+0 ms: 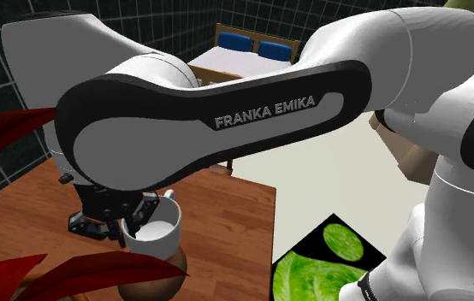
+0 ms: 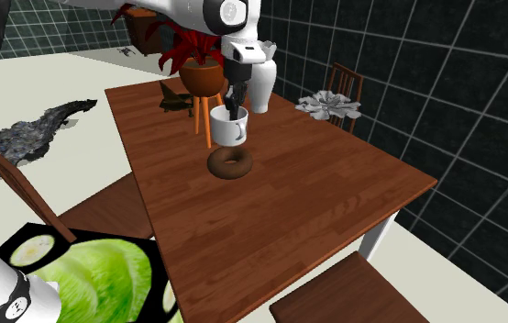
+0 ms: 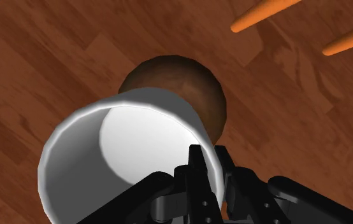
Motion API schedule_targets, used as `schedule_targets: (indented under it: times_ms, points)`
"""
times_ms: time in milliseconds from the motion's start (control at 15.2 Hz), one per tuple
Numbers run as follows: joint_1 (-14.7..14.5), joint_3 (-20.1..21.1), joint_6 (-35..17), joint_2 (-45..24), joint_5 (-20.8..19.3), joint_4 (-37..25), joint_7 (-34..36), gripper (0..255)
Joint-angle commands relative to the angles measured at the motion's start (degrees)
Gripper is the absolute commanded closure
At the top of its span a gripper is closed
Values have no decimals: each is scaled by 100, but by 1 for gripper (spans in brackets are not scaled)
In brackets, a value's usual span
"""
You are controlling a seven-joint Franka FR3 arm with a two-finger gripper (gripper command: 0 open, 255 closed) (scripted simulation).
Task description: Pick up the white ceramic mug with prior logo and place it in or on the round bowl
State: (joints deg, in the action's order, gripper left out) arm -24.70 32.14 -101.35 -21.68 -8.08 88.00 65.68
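A wooden table [image 2: 316, 202] stands on a pale floor before dark tiled walls [image 2: 445, 83]. At its far end a red-leaved plant [image 2: 186, 41] sits in a brown pot [image 2: 204, 81] on an orange-legged stand [image 2: 204, 119], with a white vase [image 2: 263, 87] just beside it. A dark-backed chair [image 2: 342, 81] has a crumpled pale-grey thing [image 2: 328, 105] at its seat. A lettuce-printed mat [image 2: 96, 275] and a rough grey heap [image 2: 32, 138] lie on the floor. In the shoulder view, a bed [image 1: 227, 61] holds blue pillows [image 1: 235, 41].
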Motion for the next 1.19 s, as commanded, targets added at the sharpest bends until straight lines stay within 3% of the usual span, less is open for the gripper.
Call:
schedule_targets:
  times_ms: [0,726,1122]
  points:
    - [-6,-9,-137,-37,-21,103,21,255]
    - [-11,-77,-888,-255,-153,667,80,255]
    - [-12,-80,-911,-264,-159,683,83,255]
